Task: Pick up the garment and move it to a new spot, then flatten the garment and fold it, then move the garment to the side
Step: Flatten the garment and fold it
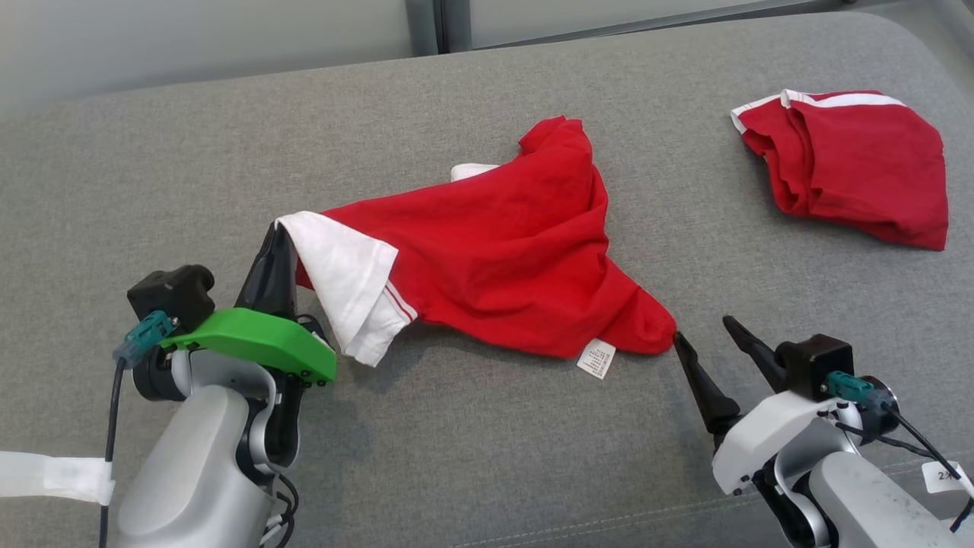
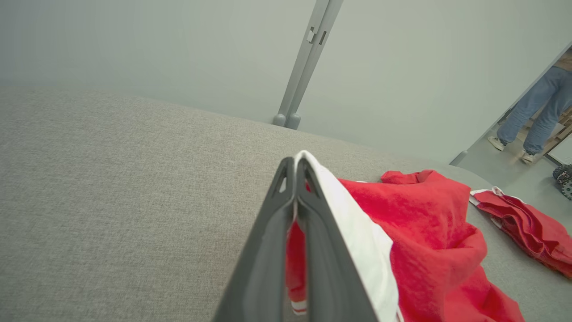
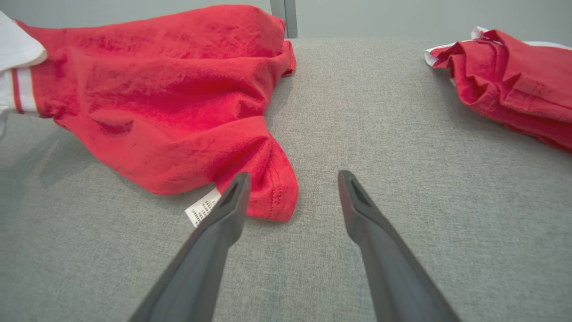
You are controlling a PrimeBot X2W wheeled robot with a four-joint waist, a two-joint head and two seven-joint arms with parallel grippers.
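While our left fingers (image 1: pixel 272 266) clamp the white sleeve (image 1: pixel 342 266) of the garment (image 1: pixel 502 259) and our right fingers (image 1: pixel 692 373) stand spread beside its hem (image 1: pixel 647 335), it lies crumpled on the cushion (image 1: pixel 456 457); we judge flattening and folding outstanding.

A second red garment (image 1: pixel 848 164) lies on grey upholstery (image 1: pixel 456 457), perhaps a sofa

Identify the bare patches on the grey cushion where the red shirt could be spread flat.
Widest: the grey cushion's far left, beyond the left gripper. Also the strip between red shirt and second red garment, and the near edge toward the right gripper. Crowded: far right corner.
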